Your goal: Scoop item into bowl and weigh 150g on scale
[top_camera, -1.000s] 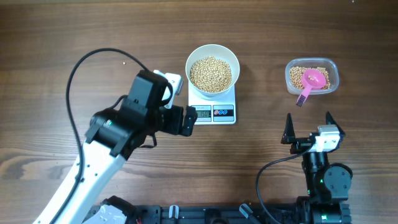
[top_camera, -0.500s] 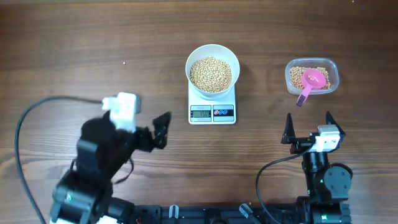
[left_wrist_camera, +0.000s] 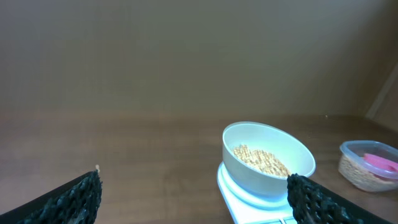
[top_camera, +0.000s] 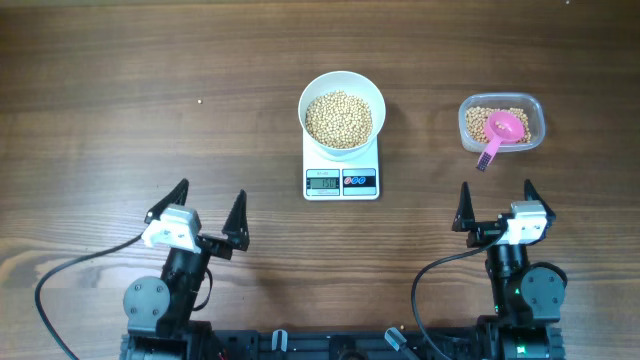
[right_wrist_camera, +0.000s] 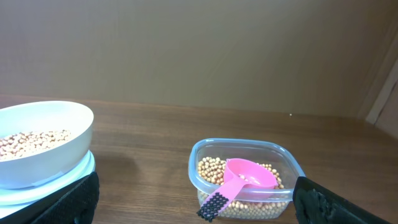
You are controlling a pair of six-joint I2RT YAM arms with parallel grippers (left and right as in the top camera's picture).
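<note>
**Bowl of beans on scale; both arms parked, empty.**
Bowl [top_camera: 341, 112] sat on the scale [top_camera: 342, 180] so its beans [top_camera: 339, 118] could be weighed. Left gripper [top_camera: 210, 192] and right gripper [top_camera: 496, 188] stood on the near side of the scale, fingers spread wide, likely keeping off the reading. Only the overhead view showed the display, its digits too small to read. The right wrist view showed the scoop [right_wrist_camera: 239, 180] resting on the tub [right_wrist_camera: 245, 149], right of the scale.

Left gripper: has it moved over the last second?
Yes. The left gripper was right beside the scale, at its display. It has drawn away from it, down and left in the overhead view, and stands open.
</note>
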